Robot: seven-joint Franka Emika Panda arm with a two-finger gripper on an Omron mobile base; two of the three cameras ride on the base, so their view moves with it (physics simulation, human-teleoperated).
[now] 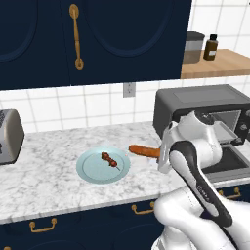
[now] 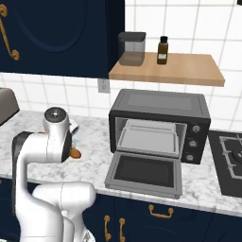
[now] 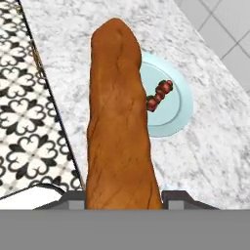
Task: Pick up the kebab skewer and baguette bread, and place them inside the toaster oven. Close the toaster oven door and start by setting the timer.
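1. Pincer clamped on the baguette bread, fingertips pressed against both flanks of the loaf at the bottom of the hand view.
2. Baguette bread lifted off the marble table, seen in the left base view as an orange-brown stub jutting out from behind the white arm, just right of the plate.
3. In the right base view, merely a small orange end of the loaf peeking out beside the wrist.
4. Kebab skewer lying on the pale blue plate, near the middle of the table's front half, small dark red chunks on a thin stick.
5. In the hand view, the same skewer resting on the plate, partly hidden behind the raised loaf.
6. Toaster oven standing toward the right end of the table, against the tiled back wall, knobs down its right side.
7. Toaster oven door swung fully down, lying flat over the table's front edge, glass facing up.
8. Grey tray visible inside the open cavity.
9. Silver toaster at the far left end of the table.
10. Wooden shelf above the oven, carrying a grey canister and a small brown bottle.
11. Black stove top just right of the oven.
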